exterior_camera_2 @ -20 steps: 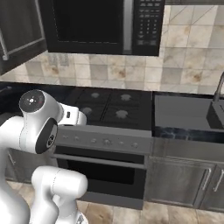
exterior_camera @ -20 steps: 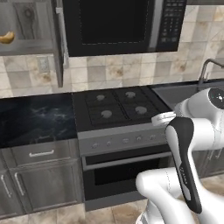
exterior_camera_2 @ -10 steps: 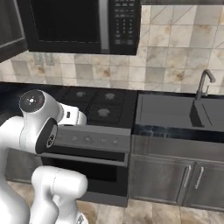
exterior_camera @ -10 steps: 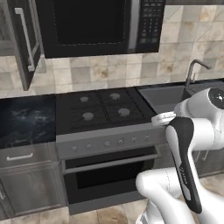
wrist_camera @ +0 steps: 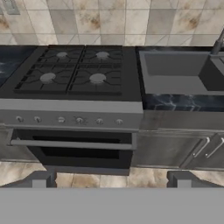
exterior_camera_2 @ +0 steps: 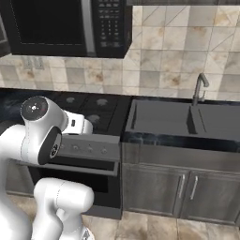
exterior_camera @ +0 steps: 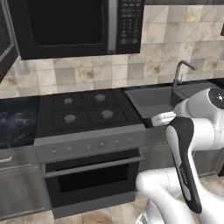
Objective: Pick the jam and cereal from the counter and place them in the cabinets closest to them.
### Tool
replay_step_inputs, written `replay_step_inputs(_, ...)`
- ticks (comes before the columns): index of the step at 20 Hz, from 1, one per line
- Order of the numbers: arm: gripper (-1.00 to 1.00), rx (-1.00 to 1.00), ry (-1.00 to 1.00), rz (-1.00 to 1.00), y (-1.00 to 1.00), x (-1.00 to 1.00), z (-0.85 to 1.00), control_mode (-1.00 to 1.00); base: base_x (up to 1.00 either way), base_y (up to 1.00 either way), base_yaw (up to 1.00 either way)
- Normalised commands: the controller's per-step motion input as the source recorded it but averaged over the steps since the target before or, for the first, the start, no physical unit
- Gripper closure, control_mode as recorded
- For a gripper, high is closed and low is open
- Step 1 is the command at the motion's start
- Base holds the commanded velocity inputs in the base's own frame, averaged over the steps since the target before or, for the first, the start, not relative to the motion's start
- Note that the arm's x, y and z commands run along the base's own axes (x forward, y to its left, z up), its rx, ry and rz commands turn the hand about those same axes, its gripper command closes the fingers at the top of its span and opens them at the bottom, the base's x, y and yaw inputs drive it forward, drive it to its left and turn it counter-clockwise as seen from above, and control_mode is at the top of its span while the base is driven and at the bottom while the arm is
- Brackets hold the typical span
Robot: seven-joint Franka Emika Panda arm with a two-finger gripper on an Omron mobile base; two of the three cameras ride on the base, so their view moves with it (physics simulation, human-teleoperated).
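The jam and the cereal are out of view. My gripper (wrist_camera: 111,181) is open, its two dark fingertips (wrist_camera: 43,179) standing wide apart with nothing between them. It looks down at the front of a black stove (wrist_camera: 72,72) and a sink (wrist_camera: 175,72) set in the black marble counter (wrist_camera: 183,103). The counter (exterior_camera: 17,124) runs on to the left of the stove. A dark cabinet door (exterior_camera: 5,48) juts in at the upper left of the left base view. My arm is folded close above the base.
A black microwave (exterior_camera: 74,26) hangs over the stove (exterior_camera: 83,109). The sink (exterior_camera_2: 159,117) with its faucet (exterior_camera_2: 199,86) lies right of the stove. Grey base units (exterior_camera_2: 183,187) and the oven door (wrist_camera: 74,148) stand below the counter edge.
The whole picture has slid left, so the base has driven to the right. The stove has shifted leftward in view and the sink has come in. The arm's pose and open gripper are unchanged.
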Motion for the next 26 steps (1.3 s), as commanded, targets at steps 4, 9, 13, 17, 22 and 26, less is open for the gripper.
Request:
replay_step_inputs(4,-1.00,0.00,0.00,0.00,0.00,0.00,0.00,1.00,0.00,-0.49,-0.01)
replay_step_inputs(9,-1.00,0.00,0.00,0.00,0.00,0.00,0.00,1.00,0.00,-0.49,-0.01)
replay_step_inputs(13,-1.00,0.00,0.00,0.00,0.00,0.00,0.00,1.00,0.00,-0.52,-0.01)
replay_step_inputs(17,-1.00,0.00,0.00,0.00,0.00,0.00,0.00,1.00,0.00,-0.52,-0.01)
replay_step_inputs(22,-1.00,0.00,0.00,0.00,0.00,0.00,0.00,1.00,0.00,-0.52,-0.01)
replay_step_inputs(26,-1.00,0.00,0.00,0.00,0.00,0.00,0.00,1.00,0.00,-0.52,-0.01)
